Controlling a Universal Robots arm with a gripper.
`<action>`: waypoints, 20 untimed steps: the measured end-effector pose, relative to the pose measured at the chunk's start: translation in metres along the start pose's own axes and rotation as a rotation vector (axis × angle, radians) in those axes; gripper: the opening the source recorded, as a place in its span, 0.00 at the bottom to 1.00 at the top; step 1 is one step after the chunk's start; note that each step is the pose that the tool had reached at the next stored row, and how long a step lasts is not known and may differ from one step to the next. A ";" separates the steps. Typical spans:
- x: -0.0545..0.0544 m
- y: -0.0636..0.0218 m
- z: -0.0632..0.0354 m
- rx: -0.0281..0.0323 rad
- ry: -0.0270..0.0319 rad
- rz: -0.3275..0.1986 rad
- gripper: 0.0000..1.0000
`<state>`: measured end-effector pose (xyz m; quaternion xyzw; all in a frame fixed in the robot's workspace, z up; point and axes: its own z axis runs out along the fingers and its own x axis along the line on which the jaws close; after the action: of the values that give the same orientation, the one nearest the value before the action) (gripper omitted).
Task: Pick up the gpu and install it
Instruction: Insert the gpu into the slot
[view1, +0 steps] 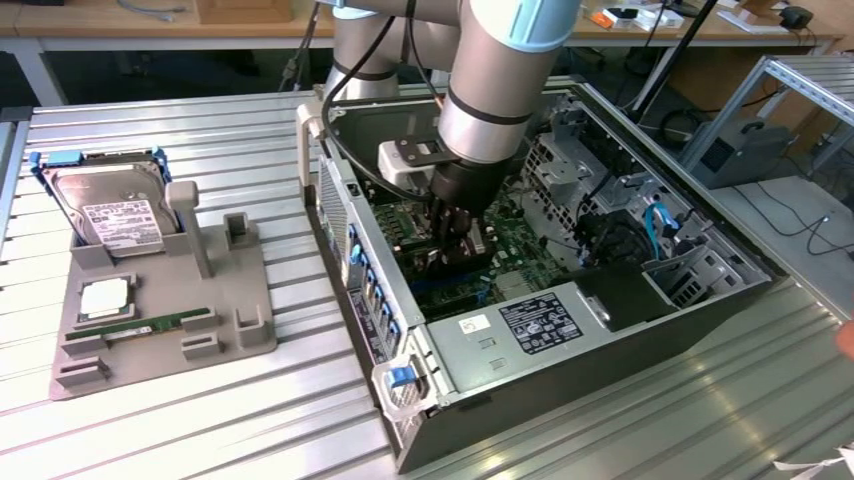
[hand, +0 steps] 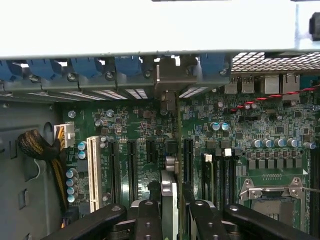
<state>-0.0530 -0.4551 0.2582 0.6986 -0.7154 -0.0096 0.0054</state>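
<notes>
One ribbed metal table (view1: 200, 420) under an open computer case (view1: 561, 400), hand (hand: 170, 215) clamped on the gpu (hand: 169, 165).

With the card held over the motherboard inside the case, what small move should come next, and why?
Probably a short, straight press down. The gripper is shut on the gpu, which stands edge-on above the motherboard in line with an expansion slot, its bracket end near the rear slot opening. Whether it is already seated cannot be told.

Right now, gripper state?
Gripper: closed on the gpu, held edge-on above the motherboard slots inside the PC case.
</notes>
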 end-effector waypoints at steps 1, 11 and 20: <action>0.000 0.0000 0.0001 0.0000 -0.0002 0.001 0.27; 0.001 0.0001 -0.0022 0.0028 0.0002 0.003 0.27; 0.001 0.0000 0.0013 0.0028 0.0002 0.003 0.27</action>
<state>-0.0531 -0.4556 0.2569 0.6974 -0.7166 -0.0085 0.0045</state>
